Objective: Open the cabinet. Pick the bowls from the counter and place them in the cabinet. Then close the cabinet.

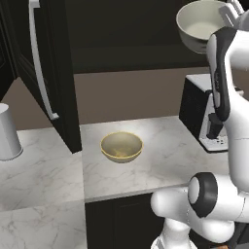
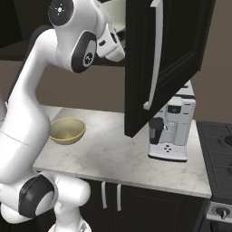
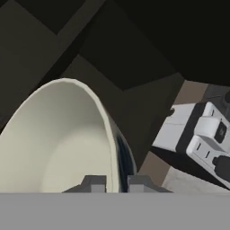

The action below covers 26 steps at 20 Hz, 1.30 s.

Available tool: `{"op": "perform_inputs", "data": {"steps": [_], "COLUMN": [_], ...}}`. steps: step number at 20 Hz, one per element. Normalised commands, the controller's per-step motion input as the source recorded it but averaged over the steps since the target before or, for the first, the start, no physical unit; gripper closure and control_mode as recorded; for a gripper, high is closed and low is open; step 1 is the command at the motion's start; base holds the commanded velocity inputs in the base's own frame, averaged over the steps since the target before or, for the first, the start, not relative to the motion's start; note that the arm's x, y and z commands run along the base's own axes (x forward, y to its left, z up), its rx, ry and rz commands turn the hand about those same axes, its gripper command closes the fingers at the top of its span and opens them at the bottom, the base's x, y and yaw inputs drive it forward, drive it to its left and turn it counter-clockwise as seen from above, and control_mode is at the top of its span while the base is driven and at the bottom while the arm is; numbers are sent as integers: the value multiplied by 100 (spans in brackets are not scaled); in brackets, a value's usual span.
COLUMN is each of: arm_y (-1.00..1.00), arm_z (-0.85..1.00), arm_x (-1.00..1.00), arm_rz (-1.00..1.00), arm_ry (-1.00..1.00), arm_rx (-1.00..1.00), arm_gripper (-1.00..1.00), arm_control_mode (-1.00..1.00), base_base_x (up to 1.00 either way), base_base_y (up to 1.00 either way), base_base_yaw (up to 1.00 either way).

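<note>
We see off-white bowl (image 1: 200, 24) cut by top edge in left base view, arm (image 1: 228, 87) covering its right side. Gripper (image 3: 117, 183) fingertips mostly lost behind grey band in hand view; we cannot tell grip on rim for sure. Cup (image 1: 7, 132) cut by left edge. Coffee machine (image 1: 202, 114) partly behind arm. In right base view, cabinet door (image 2: 163, 59) hides machine's top; cabinet inside too dark to read.
</note>
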Motion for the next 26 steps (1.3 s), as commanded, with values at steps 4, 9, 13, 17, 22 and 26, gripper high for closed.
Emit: {"op": "perform_inputs", "data": {"steps": [4,9,13,17,22,26], "arm_y": [0,0,-1,-11,-17,-21], "arm_z": [-14,-28,-56,-36,-19,0], "arm_x": [40,15,15,21,27,35], "arm_rz": [0,0,0,0,0,0], "arm_ry": [2,-5,-4,-6,-9,-8], "arm_rx": [0,0,0,0,0,0], "arm_gripper": [100,100,100,100,100,100], "arm_control_mode": [-100,-100,-100,-100,-100,-100], "base_base_x": [0,0,0,0,0,0], "base_base_y": [0,0,0,0,0,0], "base_base_yaw": [0,0,0,0,0,0]}}
